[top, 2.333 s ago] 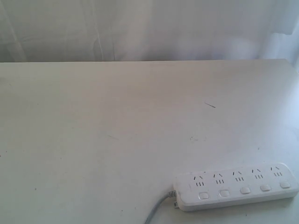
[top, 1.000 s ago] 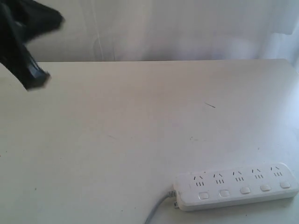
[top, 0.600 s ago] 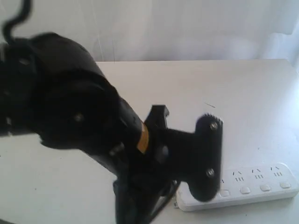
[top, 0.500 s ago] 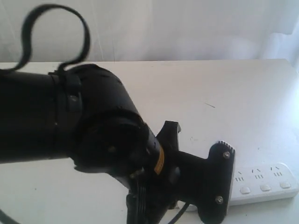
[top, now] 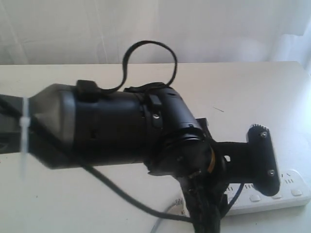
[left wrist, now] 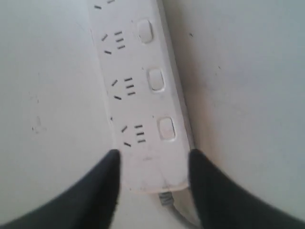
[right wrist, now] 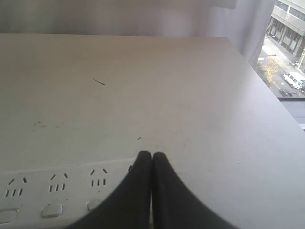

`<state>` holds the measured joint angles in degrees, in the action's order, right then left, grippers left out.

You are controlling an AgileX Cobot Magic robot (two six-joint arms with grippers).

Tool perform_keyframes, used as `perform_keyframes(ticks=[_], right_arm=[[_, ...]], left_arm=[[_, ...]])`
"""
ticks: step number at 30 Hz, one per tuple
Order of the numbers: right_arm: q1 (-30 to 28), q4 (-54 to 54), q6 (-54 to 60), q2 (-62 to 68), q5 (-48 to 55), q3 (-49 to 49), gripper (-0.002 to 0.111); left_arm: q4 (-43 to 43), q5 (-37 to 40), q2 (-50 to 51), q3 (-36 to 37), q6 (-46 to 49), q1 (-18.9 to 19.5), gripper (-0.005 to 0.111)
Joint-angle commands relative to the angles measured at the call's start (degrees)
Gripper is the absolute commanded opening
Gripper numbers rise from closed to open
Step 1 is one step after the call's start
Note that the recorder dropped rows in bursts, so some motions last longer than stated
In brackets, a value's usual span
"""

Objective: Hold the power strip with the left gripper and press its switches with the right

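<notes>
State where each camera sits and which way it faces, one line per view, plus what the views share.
Exterior view: off the arms, facing across the white table toward a pale curtain; the bulky black left arm fills the foreground.
Left wrist view: on the left arm, looking down at the long white plastic power strip; the open left gripper is still well above its cord end.
Right wrist view: on the right arm, looking low across the table; the shut right gripper shows.
Shared: all three show the power strip.

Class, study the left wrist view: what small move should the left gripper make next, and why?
Probably lower the left gripper toward the power strip: its fingers are still well above the strip's cord end, one on each side, apparently not yet clamped.
</notes>
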<state>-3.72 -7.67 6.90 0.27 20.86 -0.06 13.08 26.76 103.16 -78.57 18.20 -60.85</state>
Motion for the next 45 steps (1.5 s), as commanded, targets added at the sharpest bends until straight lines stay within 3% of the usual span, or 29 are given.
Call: perform_keyframes(ticks=[1,8,20,45], right_arm=[[0.2,0.0,-0.1,-0.3,-0.6,0.1,0.0],[0.2,0.0,-0.1,-0.3,-0.6,0.1,0.0],[0.2,0.0,-0.1,-0.3,-0.6,0.1,0.0],[0.2,0.0,-0.1,-0.3,-0.6,0.1,0.0]], left_arm=[[-1.2,2.7,4.7,-5.7,-1.8,-0.5,0.094],[-3.7,12.7,11.7,-11.4,1.4,-0.4,0.093],[-5.6,15.6,16.4,-18.5,2.6,1.4,0.093],[-8.2,15.5,20.1,-20.2,4.8,4.2,0.092]])
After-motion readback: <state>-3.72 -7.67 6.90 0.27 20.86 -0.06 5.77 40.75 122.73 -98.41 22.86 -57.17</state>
